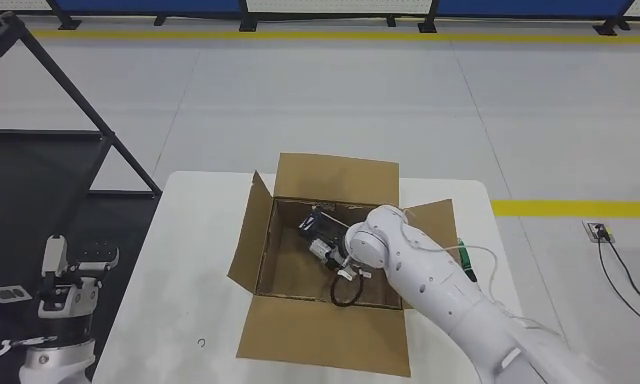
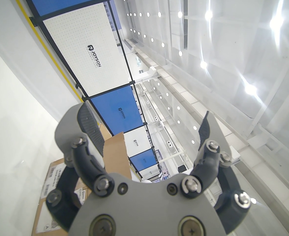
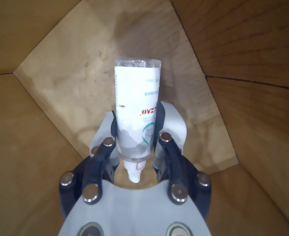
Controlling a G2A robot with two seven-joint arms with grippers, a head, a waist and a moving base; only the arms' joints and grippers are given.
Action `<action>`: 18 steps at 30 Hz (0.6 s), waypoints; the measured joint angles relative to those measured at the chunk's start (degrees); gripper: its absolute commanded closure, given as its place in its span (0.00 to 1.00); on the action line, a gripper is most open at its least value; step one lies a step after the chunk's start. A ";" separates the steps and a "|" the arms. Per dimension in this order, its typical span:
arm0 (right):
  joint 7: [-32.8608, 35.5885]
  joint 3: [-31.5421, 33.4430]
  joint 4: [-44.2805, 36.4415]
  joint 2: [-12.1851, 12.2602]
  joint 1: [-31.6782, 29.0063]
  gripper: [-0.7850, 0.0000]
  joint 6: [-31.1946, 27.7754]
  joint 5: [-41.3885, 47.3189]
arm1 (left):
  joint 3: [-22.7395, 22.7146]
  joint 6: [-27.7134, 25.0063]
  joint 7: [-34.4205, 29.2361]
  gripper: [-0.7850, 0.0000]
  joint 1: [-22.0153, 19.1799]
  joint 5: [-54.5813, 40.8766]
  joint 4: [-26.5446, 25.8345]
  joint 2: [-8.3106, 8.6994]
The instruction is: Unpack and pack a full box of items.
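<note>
While the white table [image 1: 190, 274] carried everything, an open cardboard box [image 1: 338, 174] sat at its middle with all four flaps folded outward. The right arm [image 1: 430, 279] lay across from the near right and bent down over the box's right wall into the inside. Deep in there, with brown walls on every side, the right gripper [image 3: 137, 114] was clenched on a bottle [image 3: 135, 92], one finger pressed to each side of its body near the neck. The bottle was clear with a white label. Its white cap pointed back toward the wrist and its flat base toward the box floor; whether the base touched the floor could not be told.

The left gripper [image 2: 146, 114] stood outside the box, aimed up at the ceiling, its fingers spread wide and released. A box flap and a labelled outer wall showed just past one finger.

Inside the box, a dark part of the right wrist showed near the far wall, and a black loop [image 1: 346, 292], the wrist's own cable, hung by the near wall.
</note>
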 measured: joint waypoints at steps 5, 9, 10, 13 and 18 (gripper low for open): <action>-0.64 0.69 1.14 -0.37 0.42 0.58 -0.38 0.03 | 0.08 0.18 -0.41 0.00 -0.18 -0.01 -0.04 0.02; -0.55 1.69 0.11 0.05 0.03 0.55 -0.59 -0.55 | 0.45 0.40 -0.72 0.00 -0.44 0.35 -0.20 0.04; -0.45 1.89 -0.32 0.17 -0.11 0.55 -0.46 -0.84 | 0.54 0.41 -0.74 0.00 -0.49 0.38 -0.23 0.04; -0.09 2.78 -2.33 0.76 -0.73 0.54 -0.08 -1.93 | 0.64 0.35 -0.76 0.00 -0.59 0.44 -0.26 0.04; 0.11 6.40 -9.08 2.94 -2.65 0.55 0.69 -4.01 | 0.50 0.34 -0.76 0.00 -0.60 0.37 -0.21 0.04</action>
